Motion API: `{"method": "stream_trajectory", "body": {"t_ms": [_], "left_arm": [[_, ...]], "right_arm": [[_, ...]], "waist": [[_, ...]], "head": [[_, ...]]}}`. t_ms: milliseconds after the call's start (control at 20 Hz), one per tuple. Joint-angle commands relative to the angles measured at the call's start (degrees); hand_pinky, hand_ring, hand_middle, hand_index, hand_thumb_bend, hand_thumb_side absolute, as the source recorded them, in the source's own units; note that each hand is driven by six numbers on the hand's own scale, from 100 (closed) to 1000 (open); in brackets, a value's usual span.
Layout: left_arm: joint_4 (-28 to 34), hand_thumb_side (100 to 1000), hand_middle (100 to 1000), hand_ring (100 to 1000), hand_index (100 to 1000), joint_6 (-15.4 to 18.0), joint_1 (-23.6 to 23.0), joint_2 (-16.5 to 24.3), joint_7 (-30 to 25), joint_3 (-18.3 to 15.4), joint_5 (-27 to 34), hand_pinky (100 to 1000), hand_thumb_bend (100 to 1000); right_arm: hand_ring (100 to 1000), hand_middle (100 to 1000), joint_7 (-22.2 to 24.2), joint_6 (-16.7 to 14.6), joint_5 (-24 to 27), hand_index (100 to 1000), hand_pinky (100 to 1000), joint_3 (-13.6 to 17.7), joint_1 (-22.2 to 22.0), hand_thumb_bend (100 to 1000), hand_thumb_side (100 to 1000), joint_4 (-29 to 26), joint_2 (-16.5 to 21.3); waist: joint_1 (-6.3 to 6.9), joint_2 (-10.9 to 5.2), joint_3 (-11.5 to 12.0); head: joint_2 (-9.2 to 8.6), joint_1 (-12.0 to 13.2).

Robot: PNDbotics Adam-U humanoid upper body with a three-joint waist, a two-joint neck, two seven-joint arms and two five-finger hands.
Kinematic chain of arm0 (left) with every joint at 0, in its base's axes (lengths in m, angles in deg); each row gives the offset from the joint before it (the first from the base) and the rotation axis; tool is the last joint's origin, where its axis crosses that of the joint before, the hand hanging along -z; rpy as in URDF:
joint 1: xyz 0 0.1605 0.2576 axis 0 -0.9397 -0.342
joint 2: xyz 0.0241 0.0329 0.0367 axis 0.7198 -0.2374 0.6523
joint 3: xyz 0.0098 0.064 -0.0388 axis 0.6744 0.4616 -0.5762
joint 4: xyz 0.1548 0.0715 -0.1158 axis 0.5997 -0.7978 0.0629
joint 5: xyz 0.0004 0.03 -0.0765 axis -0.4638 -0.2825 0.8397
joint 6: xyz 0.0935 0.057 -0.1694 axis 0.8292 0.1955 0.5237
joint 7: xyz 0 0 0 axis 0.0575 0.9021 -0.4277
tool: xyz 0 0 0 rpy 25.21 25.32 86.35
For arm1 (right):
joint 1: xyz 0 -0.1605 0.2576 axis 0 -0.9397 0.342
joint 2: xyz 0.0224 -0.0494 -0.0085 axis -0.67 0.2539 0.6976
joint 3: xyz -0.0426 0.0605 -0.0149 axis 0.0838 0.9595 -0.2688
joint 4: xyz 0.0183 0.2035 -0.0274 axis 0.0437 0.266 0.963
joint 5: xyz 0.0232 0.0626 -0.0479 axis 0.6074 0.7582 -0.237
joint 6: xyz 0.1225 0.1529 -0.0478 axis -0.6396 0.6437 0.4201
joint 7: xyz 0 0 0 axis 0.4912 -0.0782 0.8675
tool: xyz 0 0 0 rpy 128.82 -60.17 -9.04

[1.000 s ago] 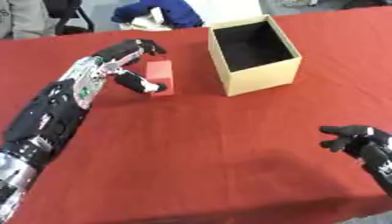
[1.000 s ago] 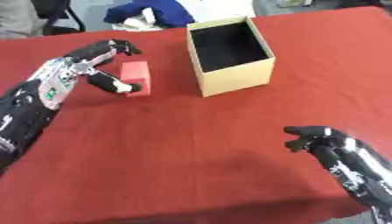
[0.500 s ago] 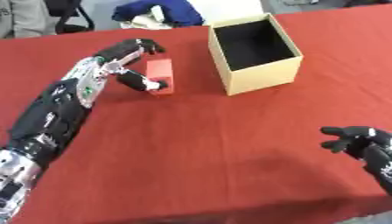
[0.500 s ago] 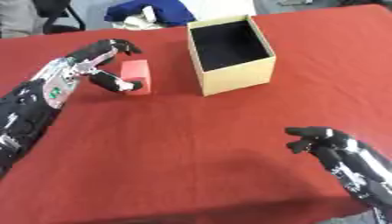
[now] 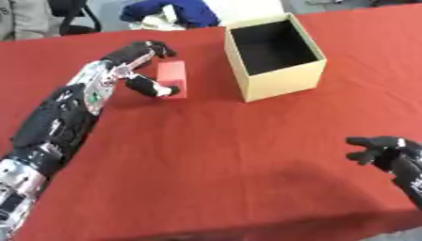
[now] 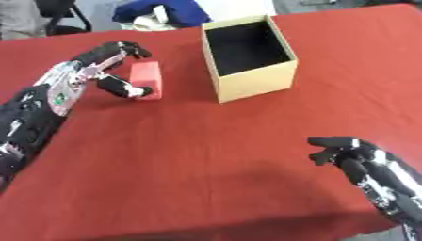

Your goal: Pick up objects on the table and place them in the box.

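A big red cloth [image 5: 206,160] covers the table — it fills most of the view. Past the far edge lies a heap of blue cloth [image 5: 183,10] with something pale [image 5: 157,21] tucked beside it. A black chair [image 5: 72,16] stands at the far left — only part of it shows. Behind the heap there is a white surface [image 6: 239,8] near the top.

A red-covered table [image 5: 214,155] carries two things — a red block [image 5: 172,79] toward the far left, and just right of it an open tan box [image 5: 273,56], upright.
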Motion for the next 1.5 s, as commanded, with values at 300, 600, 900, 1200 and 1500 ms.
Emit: {"method": "stream_trajectory", "body": {"t_ms": [300,600,900,1200,1500], "left_arm": [[-0.39,497,647,691,839,0.34,1.34,0.65,0.07,-0.67,-1.37,1000,496],[-0.41,449,444,549,777,0.13,1.38,0.54,-0.14,-0.72,-1.25,972,456],[0.21,346,330,503,721,-0.29,1.39,0.61,-0.05,-0.74,0.17,961,374],[2.94,304,314,495,711,-0.61,1.84,1.31,-0.89,-0.53,3.91,965,324],[6.87,279,312,492,715,-1.19,3.45,2.09,-2.58,-0.08,9.03,964,294]], "right_arm": [[934,589,0.24,-0.2,-0.18,824,848,-0.07,0.63,100,550,-0.54,0.54],[934,589,0.29,-0.25,-0.21,824,848,-0.06,0.6,100,550,-0.51,0.51],[934,589,0.28,-0.27,-0.19,824,848,0.0,0.49,100,550,-0.47,0.5],[934,589,0.33,-0.24,-0.13,824,848,0.01,0.43,100,550,-0.43,0.54],[934,589,0.55,-0.04,0.11,825,848,-0.25,0.62,100,549,-0.47,0.58]], "waist": [[-0.37,-0.55,-0.03],[-0.4,-0.54,0.0],[-0.46,-0.67,-0.08],[-0.39,-0.85,-0.24],[-0.17,-1.08,-0.85]], "head": [[0.01,0.2],[0.04,0.22],[0.1,0.15],[0.2,0.08],[0.12,0.2]]}}
